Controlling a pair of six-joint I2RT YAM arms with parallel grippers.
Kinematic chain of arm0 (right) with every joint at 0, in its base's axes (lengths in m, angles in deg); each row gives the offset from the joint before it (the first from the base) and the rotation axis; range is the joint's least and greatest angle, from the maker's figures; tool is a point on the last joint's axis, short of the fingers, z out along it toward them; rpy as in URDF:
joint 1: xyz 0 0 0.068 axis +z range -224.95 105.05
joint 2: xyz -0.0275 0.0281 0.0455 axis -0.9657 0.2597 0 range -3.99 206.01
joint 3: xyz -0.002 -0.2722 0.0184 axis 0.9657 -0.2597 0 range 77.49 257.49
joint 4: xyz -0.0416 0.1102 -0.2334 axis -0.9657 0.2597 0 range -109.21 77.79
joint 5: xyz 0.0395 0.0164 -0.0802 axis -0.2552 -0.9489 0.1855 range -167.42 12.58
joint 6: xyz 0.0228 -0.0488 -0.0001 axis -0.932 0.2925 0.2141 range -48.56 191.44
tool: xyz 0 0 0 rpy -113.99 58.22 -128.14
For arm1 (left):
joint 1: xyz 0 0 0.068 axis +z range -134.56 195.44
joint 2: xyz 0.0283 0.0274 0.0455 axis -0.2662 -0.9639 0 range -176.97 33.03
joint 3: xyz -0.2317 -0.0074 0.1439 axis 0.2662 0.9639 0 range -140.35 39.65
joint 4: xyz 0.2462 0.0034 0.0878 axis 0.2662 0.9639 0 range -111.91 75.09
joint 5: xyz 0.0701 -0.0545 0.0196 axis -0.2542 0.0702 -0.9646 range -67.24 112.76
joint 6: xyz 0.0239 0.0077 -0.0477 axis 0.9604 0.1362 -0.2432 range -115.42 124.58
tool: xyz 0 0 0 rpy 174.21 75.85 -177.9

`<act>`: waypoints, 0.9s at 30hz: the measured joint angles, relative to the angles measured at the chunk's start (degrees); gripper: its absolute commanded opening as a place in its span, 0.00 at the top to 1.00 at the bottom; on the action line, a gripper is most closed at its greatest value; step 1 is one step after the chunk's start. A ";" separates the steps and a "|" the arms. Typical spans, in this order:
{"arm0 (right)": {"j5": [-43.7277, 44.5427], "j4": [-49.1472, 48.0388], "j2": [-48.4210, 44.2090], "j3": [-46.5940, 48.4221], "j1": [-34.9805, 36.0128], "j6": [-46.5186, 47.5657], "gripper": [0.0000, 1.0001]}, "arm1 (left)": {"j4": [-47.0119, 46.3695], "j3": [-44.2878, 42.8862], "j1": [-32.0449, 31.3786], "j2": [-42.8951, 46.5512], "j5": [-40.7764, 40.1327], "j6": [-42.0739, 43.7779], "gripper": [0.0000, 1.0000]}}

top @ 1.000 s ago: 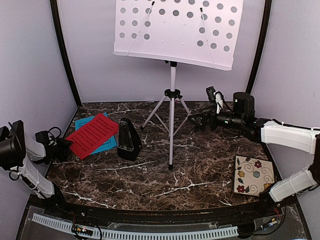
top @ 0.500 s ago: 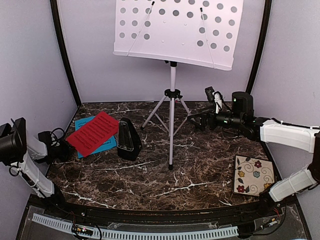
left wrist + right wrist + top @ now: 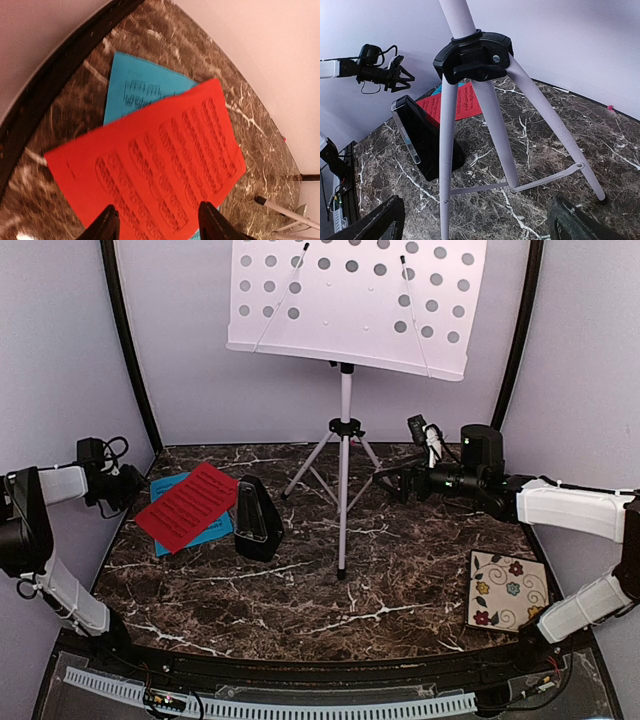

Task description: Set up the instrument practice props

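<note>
Red sheet-music page (image 3: 165,165) could crumple if our left claw (image 3: 156,214), spread like the right claw (image 3: 480,219), scrapes the tabletop (image 3: 400,580).

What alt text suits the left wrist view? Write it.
A red page lies askew over a blue page on a dark marble table, the open left gripper poised at its edge. A stand leg shows lower right.

Red page (image 3: 160,165), cyan page (image 3: 135,85) — white stand (image 3: 340,330).
</note>
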 measured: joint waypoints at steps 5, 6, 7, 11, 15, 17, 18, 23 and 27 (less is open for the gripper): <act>-0.22 -0.68 0.00 -0.04 0.00 -0.37 0.00 | 5.42 -13.60 1.07 -10.93 -0.15 7.15 0.37; -0.24 -0.90 0.00 -0.15 0.00 -0.52 0.00 | 6.64 -14.78 1.11 -12.55 -0.37 8.35 0.36; -0.28 -1.03 0.00 -0.22 0.00 -0.63 0.00 | 7.58 -15.52 1.09 -13.81 -0.59 9.42 0.35; -0.87 -1.68 0.00 -0.59 0.00 -1.14 0.00 | 11.47 -18.60 1.09 -18.23 -1.14 13.40 0.35; -1.22 -1.70 0.00 -0.59 0.00 -1.14 0.00 | 14.05 -23.71 1.09 -22.97 -1.27 17.51 0.35; -1.25 -1.70 0.00 -0.59 0.00 -1.14 0.00 | 14.67 -24.76 1.11 -24.39 -1.29 18.84 0.36; -1.25 -1.68 0.00 -0.59 0.00 -1.11 0.00 | 14.82 -24.83 1.11 -24.79 -1.29 19.28 0.36; -1.31 -1.62 -0.04 -0.72 0.00 -1.11 0.00 | 16.46 -25.42 1.09 -26.82 -1.60 20.83 0.39; -1.27 -1.53 -0.37 -0.94 0.00 -0.94 0.00 | 16.96 -25.99 0.96 -28.55 -1.49 21.57 0.42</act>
